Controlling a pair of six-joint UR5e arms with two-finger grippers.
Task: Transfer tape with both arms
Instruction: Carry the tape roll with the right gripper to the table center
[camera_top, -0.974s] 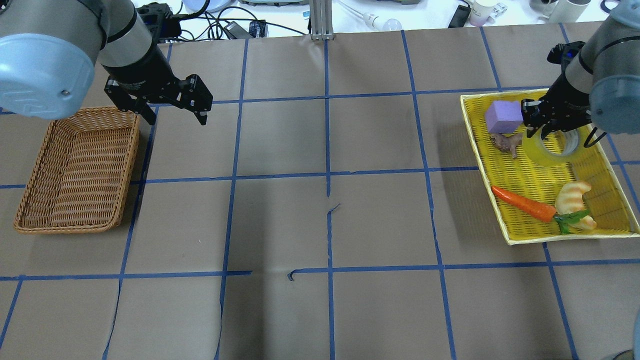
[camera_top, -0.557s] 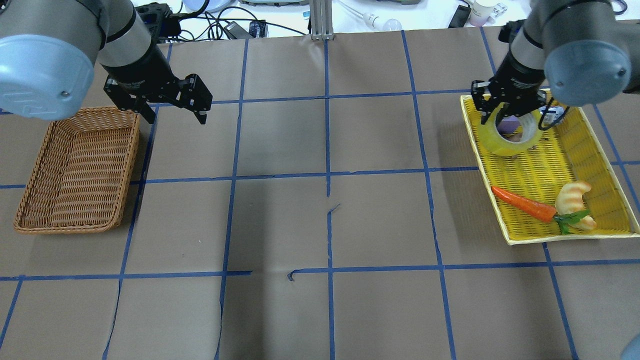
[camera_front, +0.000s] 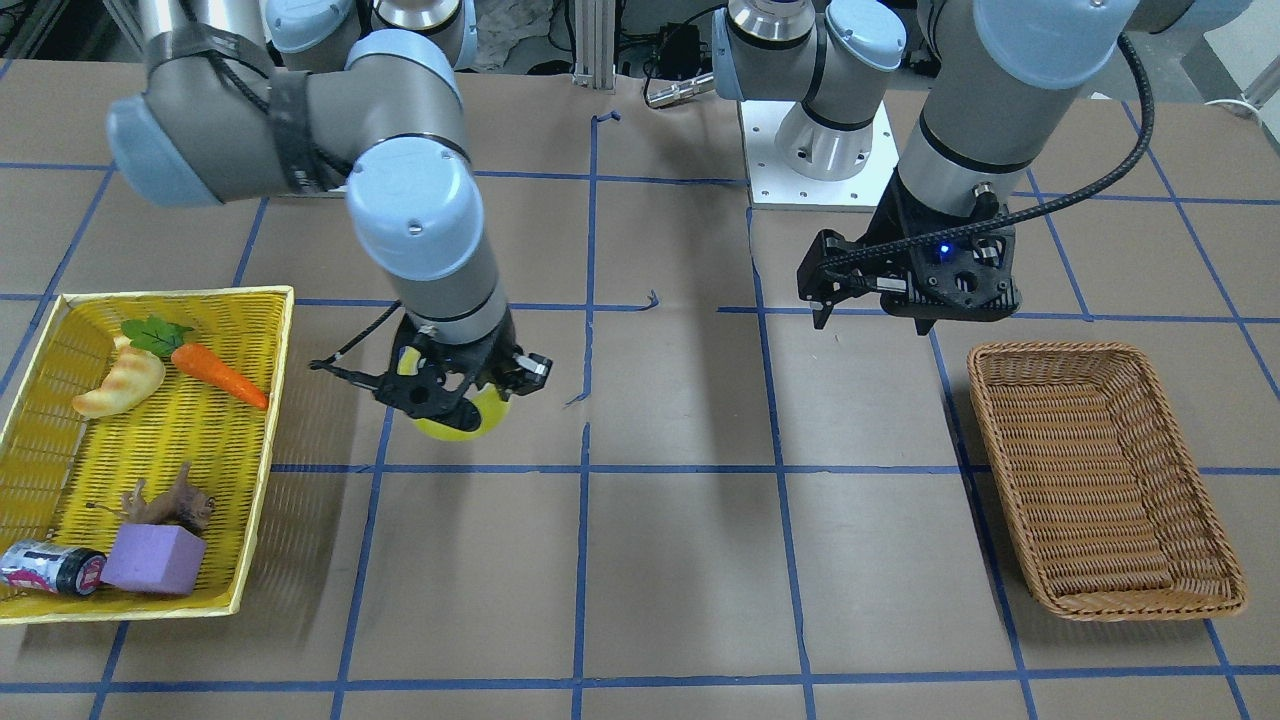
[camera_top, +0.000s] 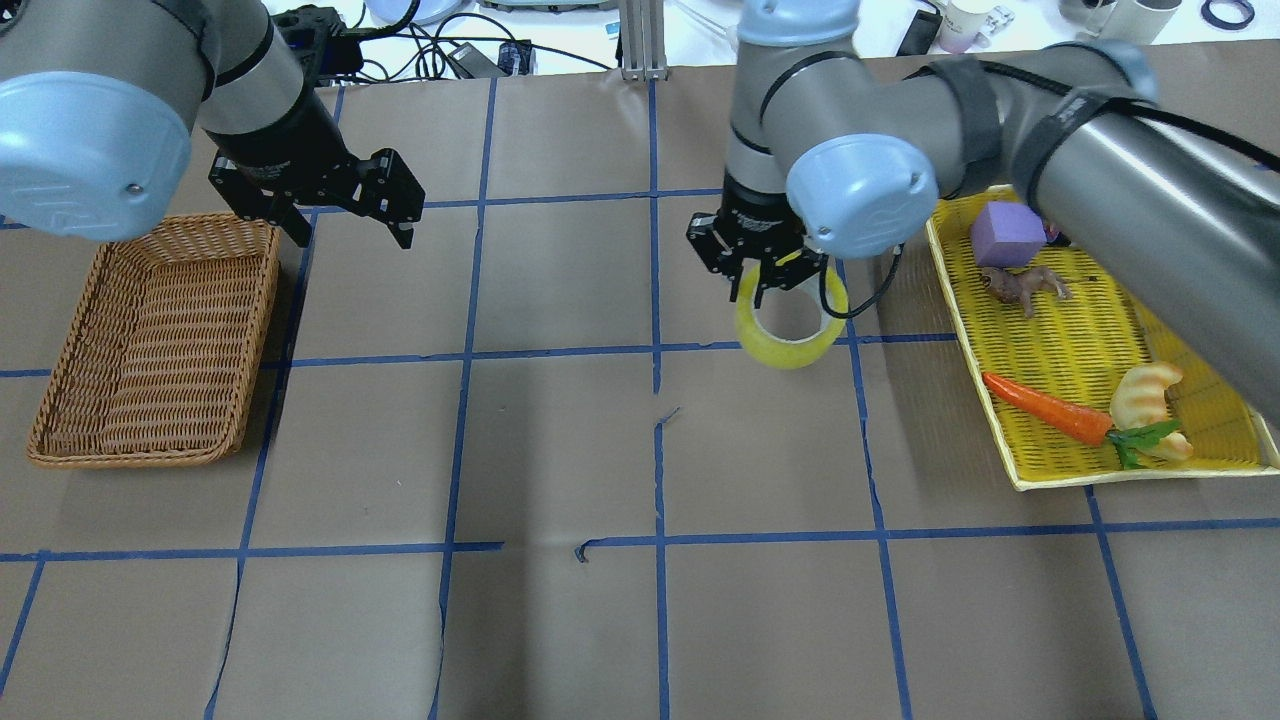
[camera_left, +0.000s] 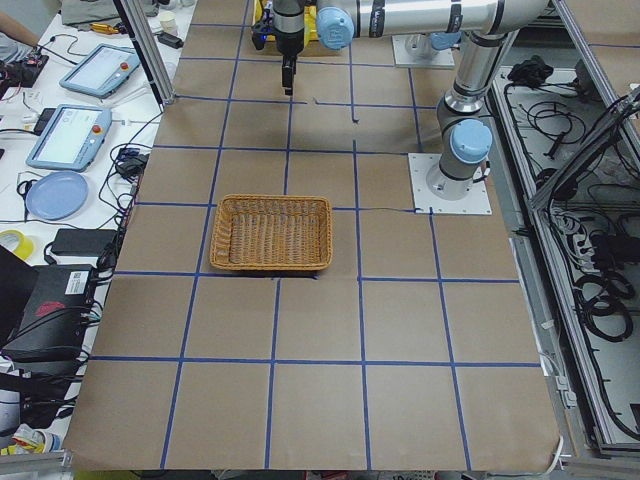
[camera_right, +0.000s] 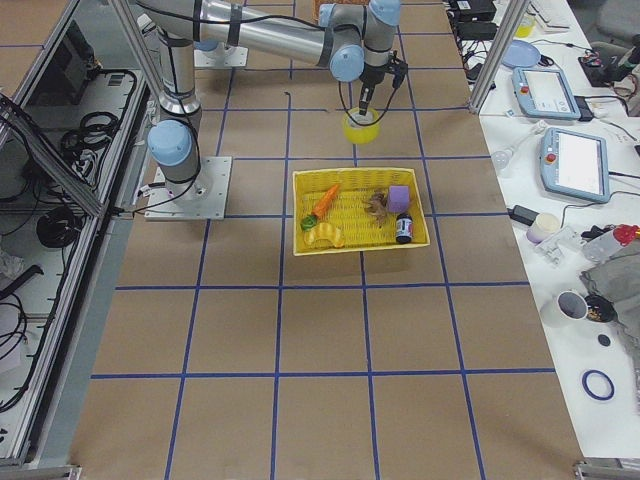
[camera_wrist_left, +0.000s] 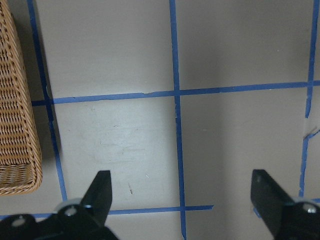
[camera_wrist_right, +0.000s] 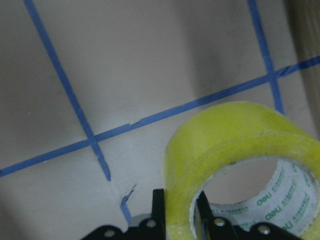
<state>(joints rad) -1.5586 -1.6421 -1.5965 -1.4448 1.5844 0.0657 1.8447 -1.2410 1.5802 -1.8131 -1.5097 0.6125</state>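
Brown paper table (camera_top: 560, 450) with a blue grid below me. The right gripper (camera_wrist_right: 180, 216) is clamped across the wall of the tape (camera_top: 790, 335), one finger inside the core and one outside. The roll hangs beneath, right of centre. I judge it light, stiff and slick-sided, so this wall pinch suits. The left gripper (camera_top: 352, 238) hangs spread wide and empty beside the basket (camera_top: 262, 330).
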